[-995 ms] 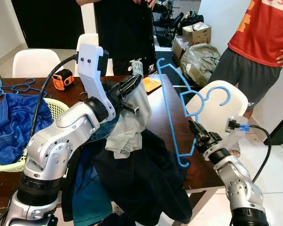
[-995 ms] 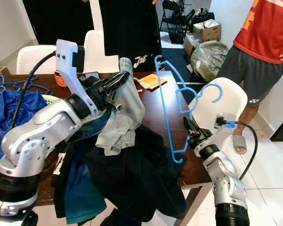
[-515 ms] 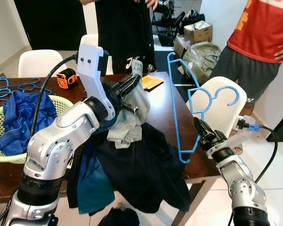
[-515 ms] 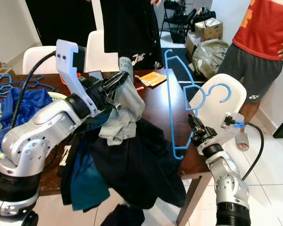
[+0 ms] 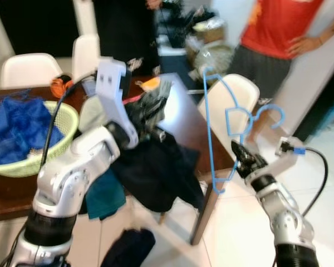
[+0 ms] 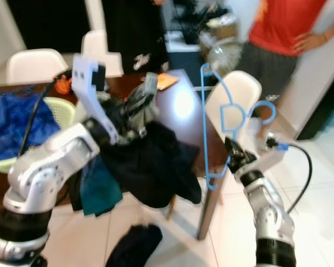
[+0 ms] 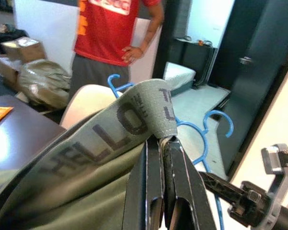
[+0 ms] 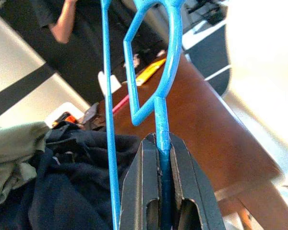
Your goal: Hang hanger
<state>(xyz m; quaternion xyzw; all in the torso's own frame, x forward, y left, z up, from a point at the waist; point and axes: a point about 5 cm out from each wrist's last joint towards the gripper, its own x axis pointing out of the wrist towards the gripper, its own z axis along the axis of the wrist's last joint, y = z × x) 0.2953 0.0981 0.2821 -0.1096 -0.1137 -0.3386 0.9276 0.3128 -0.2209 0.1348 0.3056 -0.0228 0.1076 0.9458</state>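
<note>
Camera swung, blurred; right pincer [image 5: 237, 151] still clenched on blue hanger [image 5: 211, 133], left pincer [image 7: 157, 143] still grasping grey garment [image 7: 86, 158].

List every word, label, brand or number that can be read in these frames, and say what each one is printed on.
"HELLO" in dark letters on the waistband of the grey-green garment, which the left gripper clamps.
Further letters past the waistband's fold: cut off, not readable.
White print on the chest of a person's red shirt: cropped, not readable.
White mark on the black garment of the person behind the table: too blurred.
The blue hanger in the right gripper: no text.
</note>
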